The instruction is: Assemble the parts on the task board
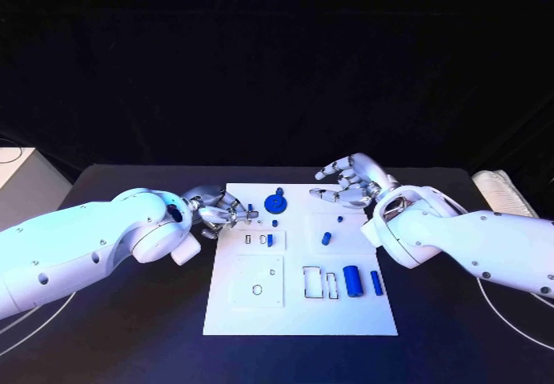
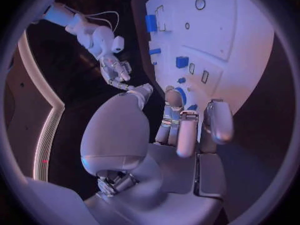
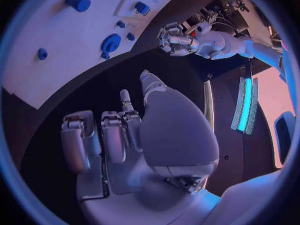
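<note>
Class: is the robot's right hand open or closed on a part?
Open: the right hand shows spread fingers with nothing between them.

The flat rectangular task board (image 1: 298,312) is white, marked with thin dark outlines of rectangular and round recesses. The small plastic parts on it are blue: a round disc-shaped part (image 1: 274,202), a short cylinder (image 1: 352,282), a slim bar (image 1: 376,282) and a small oblong peg (image 1: 327,237). The surface (image 1: 138,344) beneath is plain black. The left robot hand (image 1: 222,212) and the right robot hand (image 1: 352,182) are silver, on glossy white arms.
</note>
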### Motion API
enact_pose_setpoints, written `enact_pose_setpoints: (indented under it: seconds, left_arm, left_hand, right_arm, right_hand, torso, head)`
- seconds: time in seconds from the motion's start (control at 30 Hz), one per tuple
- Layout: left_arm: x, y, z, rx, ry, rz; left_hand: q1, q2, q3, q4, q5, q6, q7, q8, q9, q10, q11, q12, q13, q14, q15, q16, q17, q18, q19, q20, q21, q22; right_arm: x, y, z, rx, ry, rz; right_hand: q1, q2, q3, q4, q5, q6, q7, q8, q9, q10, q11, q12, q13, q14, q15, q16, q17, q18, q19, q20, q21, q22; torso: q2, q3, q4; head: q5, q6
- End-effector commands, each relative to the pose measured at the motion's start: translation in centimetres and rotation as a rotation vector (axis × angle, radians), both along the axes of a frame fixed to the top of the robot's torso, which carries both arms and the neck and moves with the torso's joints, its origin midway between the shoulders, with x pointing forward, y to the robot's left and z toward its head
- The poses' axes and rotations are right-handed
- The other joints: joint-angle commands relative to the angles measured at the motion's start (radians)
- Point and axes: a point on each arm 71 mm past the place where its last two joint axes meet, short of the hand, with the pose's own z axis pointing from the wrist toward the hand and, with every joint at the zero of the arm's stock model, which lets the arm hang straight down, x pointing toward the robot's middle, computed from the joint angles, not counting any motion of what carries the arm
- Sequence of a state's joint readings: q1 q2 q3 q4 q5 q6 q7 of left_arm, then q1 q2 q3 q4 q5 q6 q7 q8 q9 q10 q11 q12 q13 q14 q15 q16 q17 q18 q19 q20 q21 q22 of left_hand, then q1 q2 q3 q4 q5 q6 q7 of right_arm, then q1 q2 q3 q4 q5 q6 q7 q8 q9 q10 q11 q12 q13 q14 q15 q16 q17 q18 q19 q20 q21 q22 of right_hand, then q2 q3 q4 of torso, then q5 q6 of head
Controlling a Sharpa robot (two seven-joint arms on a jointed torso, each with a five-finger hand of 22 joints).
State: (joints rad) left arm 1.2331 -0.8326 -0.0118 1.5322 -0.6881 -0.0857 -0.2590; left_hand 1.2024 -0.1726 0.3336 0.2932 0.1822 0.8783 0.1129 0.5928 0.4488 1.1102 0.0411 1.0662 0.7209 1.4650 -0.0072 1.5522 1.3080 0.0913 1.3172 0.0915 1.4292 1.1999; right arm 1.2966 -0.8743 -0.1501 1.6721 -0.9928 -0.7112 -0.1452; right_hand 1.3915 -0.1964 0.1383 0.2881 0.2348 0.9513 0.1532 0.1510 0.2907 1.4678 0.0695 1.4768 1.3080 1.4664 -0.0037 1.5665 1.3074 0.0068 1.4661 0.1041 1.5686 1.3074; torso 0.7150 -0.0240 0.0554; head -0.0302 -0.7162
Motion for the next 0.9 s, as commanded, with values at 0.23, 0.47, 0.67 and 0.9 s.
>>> enact_pose_setpoints:
  seconds: [0.23, 0.47, 0.67, 0.9]
  left_arm:
    - [1.1, -2.7, -0.2, 0.383, 0.038, -0.154]
    - [1.9, -4.6, -0.1, 0.452, 0.032, -0.203]
    - [2.5, -5.7, -0.2, 0.499, 0.033, -0.234]
    - [2.9, -6.8, -0.4, 0.521, 0.036, -0.255]
  left_hand:
    - [-0.071, 0.022, -0.039, 0.001, 0.001, -0.014, -0.005, 0.037, 0.062, 0.004, -0.004, 0.03, 0.035, 0.078, -0.013, -0.003, 0.204, -0.013, 0.006, -0.005, 0.001, 0.005]
    - [-0.087, 0.029, -0.05, 0.001, 0.001, -0.022, -0.006, 0.045, 0.081, -0.001, -0.005, 0.032, 0.037, 0.078, -0.013, -0.003, 0.204, -0.013, 0.005, -0.005, 0.001, 0.005]
    - [-0.101, 0.035, -0.06, 0.002, 0.001, -0.029, -0.006, 0.051, 0.097, -0.007, -0.004, 0.032, 0.037, 0.077, -0.013, -0.004, 0.202, -0.012, 0.004, -0.005, 0.0, 0.004]
    - [-0.106, 0.041, -0.063, 0.001, 0.001, -0.033, -0.006, 0.055, 0.106, -0.009, -0.004, 0.033, 0.039, 0.077, -0.012, -0.005, 0.202, -0.013, 0.004, -0.005, 0.0, 0.004]
  right_arm:
    - [0.9, -1.9, 0.5, 0.1, 0.085, -0.057]
    - [1.2, -2.1, 0.5, 0.079, 0.095, -0.065]
    - [1.3, -2.2, 0.4, 0.057, 0.099, -0.057]
    - [1.3, -1.9, 0.4, 0.023, 0.092, -0.032]
  right_hand:
    - [-0.007, -0.001, 0.0, -0.002, 0.028, -0.002, 0.0, 0.005, -0.003, 0.037, 0.0, -0.005, 0.202, 0.102, 0.002, 0.001, 0.256, -0.007, 0.105, -0.001, 0.002, 0.263]
    - [-0.007, -0.001, 0.0, -0.002, 0.028, -0.002, 0.0, 0.005, -0.003, 0.037, 0.0, -0.005, 0.202, 0.102, 0.002, 0.001, 0.256, -0.007, 0.105, -0.001, 0.002, 0.263]
    - [-0.008, -0.002, -0.001, -0.002, 0.031, -0.004, 0.0, 0.005, -0.003, 0.037, 0.0, -0.005, 0.201, 0.102, 0.002, 0.001, 0.256, -0.007, 0.105, -0.001, 0.002, 0.263]
    - [-0.009, -0.001, -0.001, -0.001, 0.03, -0.004, 0.0, 0.005, -0.003, 0.036, 0.0, -0.006, 0.201, 0.102, 0.002, 0.0, 0.255, -0.007, 0.105, -0.001, 0.002, 0.263]
  torso:
    - [-0.015, 0.0141, -0.0025]
    - [-0.018, 0.0192, -0.006]
    - [-0.018, 0.0217, -0.0066]
    - [-0.015, 0.0197, -0.0069]
  head:
    - [0.009, -0.012]
    - [0.015, -0.014]
    - [0.015, -0.017]
    - [0.016, -0.015]
